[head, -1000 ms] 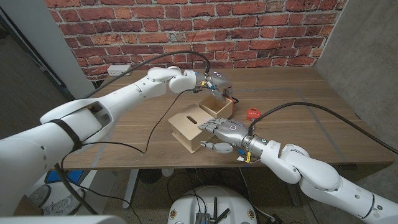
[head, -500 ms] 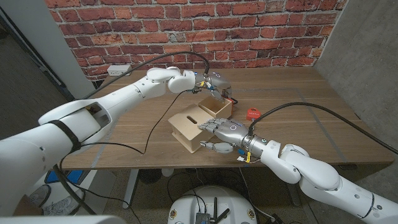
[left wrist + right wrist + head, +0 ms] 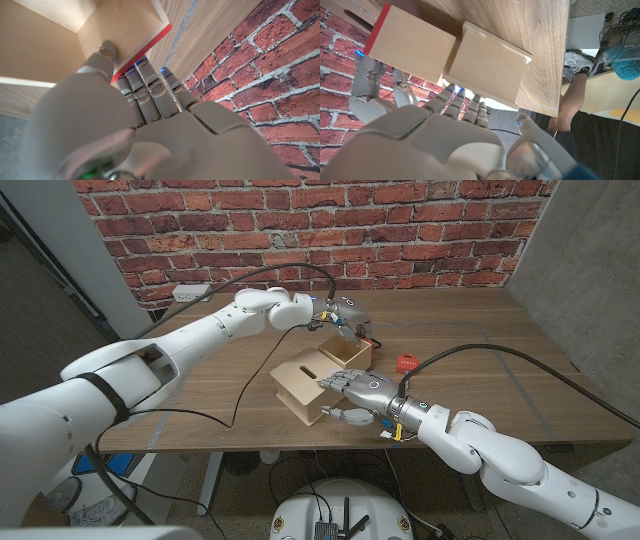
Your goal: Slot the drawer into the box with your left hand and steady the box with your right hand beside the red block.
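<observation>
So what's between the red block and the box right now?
In the head view, the drawer and bare table sit between the red block and the box.

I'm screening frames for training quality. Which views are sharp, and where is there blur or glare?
Head view: sharp and evenly lit, box casting a soft shadow. Left wrist view: left hand close and blurred. Right wrist view: drawer crisp, right hand soft; no strong glare.

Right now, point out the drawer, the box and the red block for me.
drawer [image 3: 350, 356], head view, on its open wooden inside beside the left hand.
box [image 3: 302, 387], head view, on its slotted top face.
red block [image 3: 406, 362], head view, on its top, on the table right of the drawer.
</observation>
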Action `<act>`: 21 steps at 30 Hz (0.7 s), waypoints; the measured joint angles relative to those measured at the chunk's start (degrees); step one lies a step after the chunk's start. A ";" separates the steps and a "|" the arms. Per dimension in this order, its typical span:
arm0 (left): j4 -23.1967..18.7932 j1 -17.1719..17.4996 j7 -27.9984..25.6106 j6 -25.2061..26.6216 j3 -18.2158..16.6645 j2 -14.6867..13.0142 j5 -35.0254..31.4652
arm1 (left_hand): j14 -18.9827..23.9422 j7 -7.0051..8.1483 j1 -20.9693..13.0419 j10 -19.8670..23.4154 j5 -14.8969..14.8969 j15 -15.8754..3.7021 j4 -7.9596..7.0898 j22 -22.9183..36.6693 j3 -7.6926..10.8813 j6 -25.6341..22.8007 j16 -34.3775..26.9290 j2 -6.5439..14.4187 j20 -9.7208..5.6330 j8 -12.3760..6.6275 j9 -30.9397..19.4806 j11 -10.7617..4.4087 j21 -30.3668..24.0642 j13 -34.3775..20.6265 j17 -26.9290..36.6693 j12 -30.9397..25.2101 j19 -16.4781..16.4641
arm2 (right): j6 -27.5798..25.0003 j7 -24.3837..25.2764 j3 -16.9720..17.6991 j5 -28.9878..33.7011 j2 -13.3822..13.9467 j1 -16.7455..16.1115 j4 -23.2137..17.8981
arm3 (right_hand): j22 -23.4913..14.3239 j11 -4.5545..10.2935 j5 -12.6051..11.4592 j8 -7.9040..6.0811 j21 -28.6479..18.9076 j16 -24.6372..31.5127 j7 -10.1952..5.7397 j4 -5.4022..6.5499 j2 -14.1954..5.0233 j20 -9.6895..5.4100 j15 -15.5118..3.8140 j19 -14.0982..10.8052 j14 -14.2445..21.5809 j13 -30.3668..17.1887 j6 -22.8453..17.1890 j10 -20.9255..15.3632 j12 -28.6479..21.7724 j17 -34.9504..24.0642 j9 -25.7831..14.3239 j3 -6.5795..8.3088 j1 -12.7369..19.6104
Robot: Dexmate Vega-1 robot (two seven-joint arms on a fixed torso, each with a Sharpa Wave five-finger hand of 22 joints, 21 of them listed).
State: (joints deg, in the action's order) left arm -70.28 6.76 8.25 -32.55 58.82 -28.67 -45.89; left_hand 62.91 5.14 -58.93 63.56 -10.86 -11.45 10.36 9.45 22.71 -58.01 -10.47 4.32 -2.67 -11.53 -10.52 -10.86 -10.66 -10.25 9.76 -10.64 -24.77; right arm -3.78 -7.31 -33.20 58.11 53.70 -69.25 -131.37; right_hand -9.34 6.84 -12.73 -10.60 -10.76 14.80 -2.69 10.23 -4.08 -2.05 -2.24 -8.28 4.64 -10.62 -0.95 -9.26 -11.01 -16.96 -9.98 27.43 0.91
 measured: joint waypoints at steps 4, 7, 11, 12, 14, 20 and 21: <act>-0.32 0.12 0.08 -0.14 -0.20 -0.33 0.00 | 0.00 0.07 0.00 0.00 -0.17 0.00 0.00 0.00 0.00 0.12 0.00 0.00 0.00 0.00 -0.02 0.00 0.00 0.00 0.00 0.00 0.00 | 0.00 -0.09 -0.08 0.11 -0.10 0.07 0.04 | 0.01 0.00 0.00 0.00 0.00 0.00 0.00 0.00 0.00 0.00 0.00 0.00 0.00 0.05 0.00 0.00 0.16 0.02 0.00 0.00 0.00; -0.58 0.37 0.18 -0.39 -0.34 -0.62 0.00 | 0.00 0.07 0.00 -0.01 -0.17 0.00 0.00 0.00 0.00 0.14 0.00 0.00 0.00 0.01 -0.03 0.00 0.00 0.00 0.00 0.01 0.00 | -0.03 -0.16 -0.17 0.21 -0.19 0.12 0.05 | 0.01 0.00 0.00 0.00 0.00 0.00 0.00 0.00 0.00 0.00 0.00 0.00 0.00 0.05 0.00 0.00 0.17 0.02 0.00 0.00 0.00; -0.97 0.70 0.30 -0.35 -0.67 -1.04 0.05 | 0.00 0.08 0.00 -0.01 -0.17 0.00 -0.01 0.00 0.00 0.31 0.00 0.00 0.01 0.04 -0.04 0.00 0.00 0.00 0.00 0.02 -0.01 | -0.06 -0.21 -0.28 0.29 -0.33 0.18 0.09 | 0.02 0.00 0.00 0.00 0.00 -0.01 0.00 0.00 0.00 0.00 0.00 0.00 -0.01 0.11 0.00 0.01 0.17 0.05 0.00 0.00 0.00; -1.05 0.79 0.33 -0.32 -0.74 -1.14 0.07 | 0.00 0.07 0.00 -0.01 -0.17 0.00 0.00 0.00 -0.01 0.33 0.00 0.00 0.01 0.04 -0.04 0.00 0.00 0.00 0.00 0.02 0.00 | -0.06 -0.22 -0.31 0.32 -0.37 0.20 0.11 | 0.02 -0.01 0.00 0.00 0.00 -0.01 0.00 0.00 0.00 0.00 0.00 0.00 -0.01 0.11 0.00 0.01 0.15 0.06 0.00 0.00 0.00; -1.16 0.92 0.36 -0.32 -0.83 -1.28 0.12 | 0.00 0.05 0.00 -0.02 -0.17 0.00 0.00 0.00 -0.01 0.32 0.00 0.00 0.01 0.05 -0.03 -0.01 0.00 0.00 0.00 0.05 -0.01 | -0.08 -0.22 -0.37 0.36 -0.44 0.22 0.13 | 0.03 -0.08 0.00 0.00 0.00 -0.01 0.00 0.00 0.00 0.00 0.00 0.00 -0.01 0.11 0.00 0.10 -0.04 0.08 0.00 0.00 0.00; -1.42 1.32 0.40 -0.58 -1.13 -1.67 0.15 | 0.00 -0.09 0.03 -0.02 -0.16 0.00 0.25 0.00 0.25 0.19 0.00 0.03 0.01 0.23 -0.03 0.00 0.00 0.00 -0.01 0.11 -0.01 | -0.18 -0.29 -0.56 0.51 -0.66 0.36 0.22 | 0.06 -0.08 0.00 0.00 0.01 -0.01 0.00 0.00 0.00 -0.31 0.00 -0.31 -0.01 0.10 0.00 0.11 -0.04 0.09 0.00 0.00 0.00; -1.42 1.37 0.40 -0.60 -1.16 -1.70 0.15 | -0.09 -0.10 0.09 -0.02 -0.16 -0.07 0.25 0.00 0.25 0.19 0.00 0.09 0.01 0.24 -0.03 0.00 0.00 0.00 -0.01 0.12 -0.01 | -0.20 -0.30 -0.57 0.52 -0.66 0.37 0.23 | 0.06 -0.08 0.00 0.00 0.01 -0.01 -0.01 0.00 0.00 -0.31 0.00 -0.31 -0.01 0.09 0.00 0.11 -0.04 0.09 0.00 0.00 0.00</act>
State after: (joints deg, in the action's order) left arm -71.70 8.13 8.66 -33.15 57.66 -30.37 -45.75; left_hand 62.82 5.03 -58.84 63.54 -11.02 -11.52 10.61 9.45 22.95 -57.82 -10.47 4.42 -2.67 -11.29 -10.55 -10.86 -10.66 -10.25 9.75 -10.51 -24.78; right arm -3.97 -7.61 -33.76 58.63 53.03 -68.89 -131.15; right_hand -9.28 6.76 -12.73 -10.60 -10.75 14.78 -2.70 10.23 -4.09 -2.36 -2.24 -8.60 4.63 -10.52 -0.94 -9.15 -11.06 -16.87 -9.98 27.43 0.92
